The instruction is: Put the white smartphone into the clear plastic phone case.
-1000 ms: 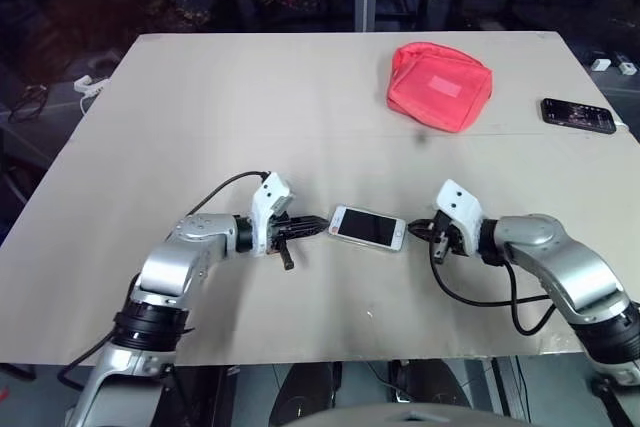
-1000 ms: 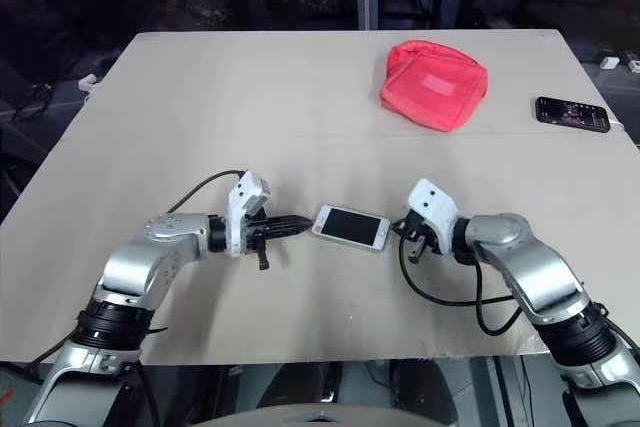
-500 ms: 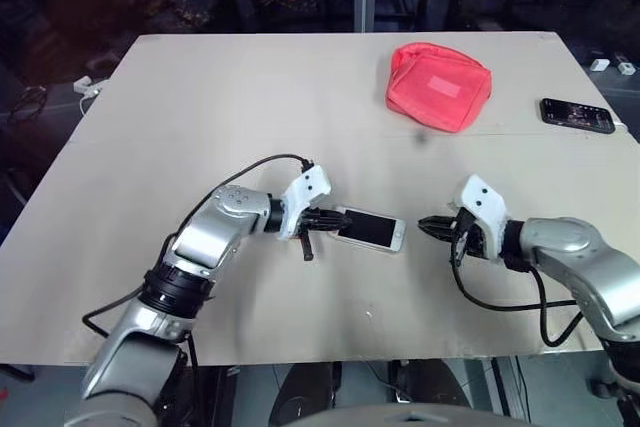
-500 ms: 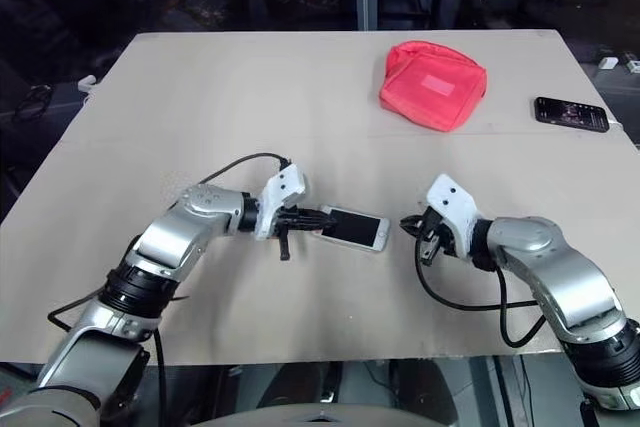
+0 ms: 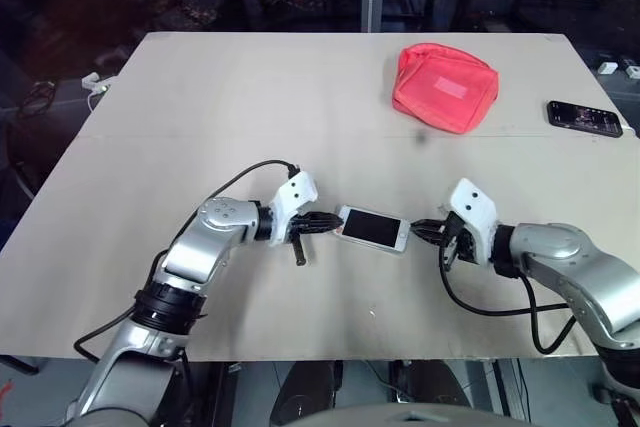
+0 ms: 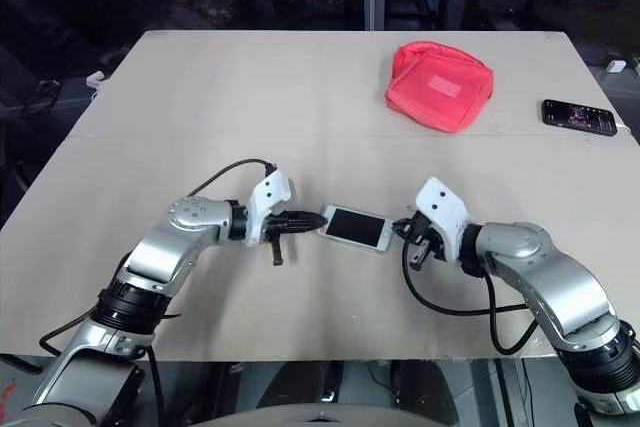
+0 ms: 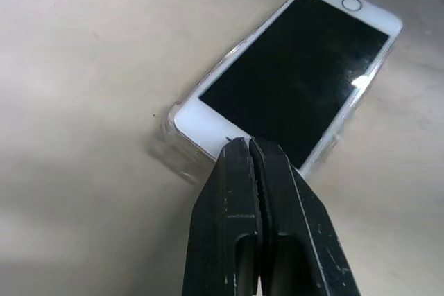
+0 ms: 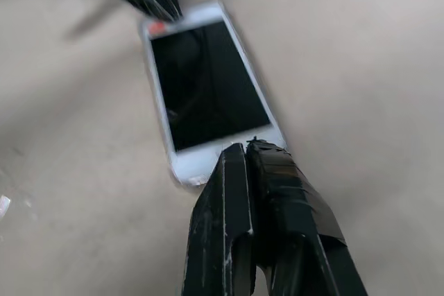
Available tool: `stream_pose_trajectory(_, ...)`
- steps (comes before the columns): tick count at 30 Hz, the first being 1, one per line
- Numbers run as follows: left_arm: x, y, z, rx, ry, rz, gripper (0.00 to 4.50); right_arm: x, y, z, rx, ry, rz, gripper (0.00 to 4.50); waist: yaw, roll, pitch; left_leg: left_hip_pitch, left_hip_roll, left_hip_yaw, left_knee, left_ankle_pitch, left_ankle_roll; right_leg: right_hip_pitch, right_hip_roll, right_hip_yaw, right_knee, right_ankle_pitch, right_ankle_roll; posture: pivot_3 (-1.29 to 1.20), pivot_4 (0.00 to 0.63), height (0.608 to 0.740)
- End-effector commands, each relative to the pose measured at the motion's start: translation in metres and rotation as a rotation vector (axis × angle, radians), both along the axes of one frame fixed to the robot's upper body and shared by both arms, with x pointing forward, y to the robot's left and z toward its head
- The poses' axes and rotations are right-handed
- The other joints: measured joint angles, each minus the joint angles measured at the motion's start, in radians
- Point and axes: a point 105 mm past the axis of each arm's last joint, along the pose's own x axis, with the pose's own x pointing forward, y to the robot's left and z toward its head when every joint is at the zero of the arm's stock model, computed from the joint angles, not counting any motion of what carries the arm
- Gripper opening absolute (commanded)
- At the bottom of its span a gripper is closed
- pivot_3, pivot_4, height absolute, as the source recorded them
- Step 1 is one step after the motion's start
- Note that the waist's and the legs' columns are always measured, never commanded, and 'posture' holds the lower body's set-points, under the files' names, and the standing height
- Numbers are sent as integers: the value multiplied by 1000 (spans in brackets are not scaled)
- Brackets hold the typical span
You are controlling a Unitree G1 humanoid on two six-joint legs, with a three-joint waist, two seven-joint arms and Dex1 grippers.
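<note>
- Pressed together on both sides: left gripper [image 7: 248, 145] at one short end of the white smartphone [image 5: 372, 228], right gripper [image 8: 244, 149] at the opposite end, pinching nothing.
- Lying screen-up inside the clear plastic phone case [image 7: 182, 155], near the front middle of the table [image 5: 250, 97] (glossy rim visible around the left-hand end).
- Likely still not seated at one corner; hard to tell.
- Could slide across the smooth tabletop if pushed from one end alone.
- Could pop a corner back out if pressed off-centre, thin flexible shell giving way.
- Slim, hard, rounded-corner slab; dark glass, white bezel.
- Well apart at the far side: soft red pouch [image 5: 444, 86], black phone [image 5: 584, 118].
</note>
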Motion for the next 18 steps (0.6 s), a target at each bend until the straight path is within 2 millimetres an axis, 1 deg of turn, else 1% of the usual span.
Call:
stream_pose_trajectory(1,2,-2,2,-57,33,40,36,-1,3,2,-9,-24,9,3,0,0,0,0,0,0,0,0,0,0,0,0,0,0,0,0,150,740)
stream_pose_trajectory(3,3,0,9,-109,47,58,36,0,4,-3,-17,-19,6,3,-4,-1,0,0,0,0,0,0,0,0,0,0,0,0,0,0,150,740)
stream_pose_trajectory(5,4,2,10,-107,42,65,36,1,6,-4,-17,-18,7,3,-10,-1,1,-1,0,0,0,0,0,0,0,0,0,0,0,0,150,740)
stream_pose_trajectory(7,12,4,14,-137,51,117,36,2,8,-6,-18,-16,11,3,-13,-1,1,-1,0,0,0,0,0,0,0,0,0,0,0,0,150,740)
stream_pose_trajectory(10,19,19,18,-124,63,194,36,1,10,-9,-39,-14,30,3,-15,-1,1,0,0,0,0,0,0,0,1,0,0,0,0,0,150,740)
stream_pose_trajectory(12,18,31,12,-68,66,218,36,0,12,-11,-44,-13,38,3,-18,-1,1,0,0,0,0,0,0,-1,1,0,0,0,0,0,150,740)
stream_pose_trajectory(14,14,34,4,-27,74,212,36,1,13,-12,-46,-13,43,3,-19,-1,1,0,0,0,0,0,0,-1,1,0,0,0,0,0,150,740)
stream_pose_trajectory(16,9,30,-4,-3,86,189,36,2,16,-13,-48,-13,48,3,-16,-1,1,0,0,0,0,0,0,-1,1,0,0,0,0,0,150,740)
stream_pose_trajectory(18,5,19,-10,6,93,151,36,1,19,-13,-49,-16,67,3,-12,-1,1,0,0,0,0,0,0,0,1,0,0,0,0,0,150,740)
